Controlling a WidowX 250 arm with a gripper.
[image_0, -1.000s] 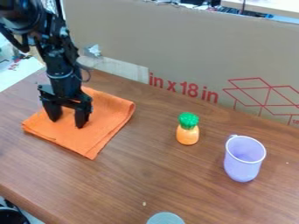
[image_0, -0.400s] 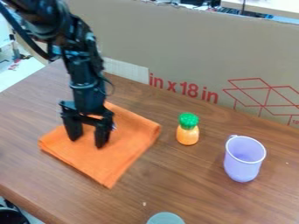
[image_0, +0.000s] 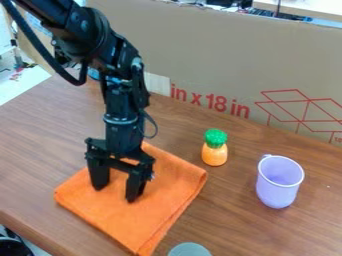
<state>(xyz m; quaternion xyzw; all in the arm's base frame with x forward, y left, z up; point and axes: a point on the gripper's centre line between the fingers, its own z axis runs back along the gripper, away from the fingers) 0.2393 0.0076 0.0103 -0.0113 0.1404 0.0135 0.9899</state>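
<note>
The black gripper (image_0: 115, 192) hangs at left of centre in the camera view, its two fingers apart and their tips down on the orange cloth (image_0: 170, 200). Folded flat, the cloth lies on the wooden table (image_0: 267, 235) and spreads around the fingers on all sides. To the right of the cloth stands a toy pineapple (image_0: 214, 154) with a green top and an orange body. Farther right is a light purple cup (image_0: 276, 188), upright, with its handle toward the back.
Behind the table runs a cardboard wall (image_0: 220, 60) with red print. A round grey-green object (image_0: 189, 250) shows at the bottom edge, close to the cloth's front corner. The table's edge (image_0: 27, 226) is at the lower left.
The gripper has moved right and toward the front, and the orange cloth has slid along with it. Its near corner is now close to the round object. The pineapple and cup have stayed put.
</note>
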